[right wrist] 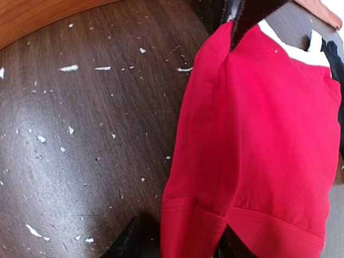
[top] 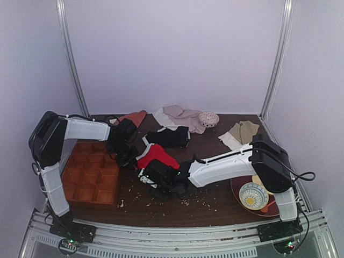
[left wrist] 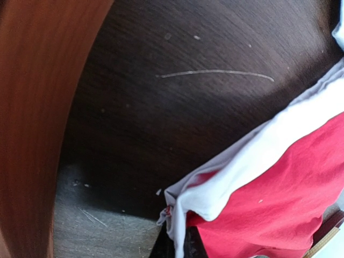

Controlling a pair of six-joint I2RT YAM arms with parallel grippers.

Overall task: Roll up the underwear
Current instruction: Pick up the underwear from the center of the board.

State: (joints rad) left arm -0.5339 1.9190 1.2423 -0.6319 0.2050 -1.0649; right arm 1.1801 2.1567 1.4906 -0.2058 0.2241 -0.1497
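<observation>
The left fingers [right wrist: 243, 16] clamp the underwear [right wrist: 269, 134] at its waistband; whether the right fingers [right wrist: 128, 243] grip the near hem I cannot tell, and a loose hem would spoil the roll

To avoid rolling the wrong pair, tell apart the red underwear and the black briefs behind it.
The red underwear is bright red; the black briefs are black. The red underwear sits between both arms, its white waistband pinched by the left fingers; the black briefs lie farther back, untouched. Both have white edging.
</observation>
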